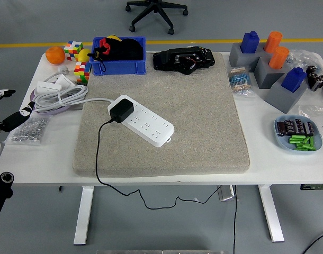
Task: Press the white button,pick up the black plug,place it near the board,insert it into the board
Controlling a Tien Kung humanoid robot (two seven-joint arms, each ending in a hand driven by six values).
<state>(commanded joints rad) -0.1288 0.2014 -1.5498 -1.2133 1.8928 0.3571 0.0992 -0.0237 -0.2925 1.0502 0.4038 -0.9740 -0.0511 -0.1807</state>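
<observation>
Here we see the black plug [120,110] seated in the left end of the white power strip [142,120], which lies at a slant on the grey mat [193,116] covering the middle of the white desk [267,153]. The plug's black cord [99,153] runs down across the mat, over the desk's near edge and hangs below it. The strip's own white cable leads left to a loose coil [58,95] beside the mat.

Our left hand [5,114] sits at the picture's left edge, over the desk's left end and just above a clear bag of small metal parts [28,130]. Its white fingers with dark tips are spread and loose, holding nothing, and it is well apart from the plug. Our right hand does not show in the picture.

At the far left of the desk we see an orange [55,55], colourful cubes [74,50] and a blue bin [119,55] with dark items inside. A black device [184,58] rests at the mat's far edge. On the right stand grey blocks [270,74] holding blue and orange pieces, and nearer us a pale blue dish [298,134] of green and dark parts.
</observation>
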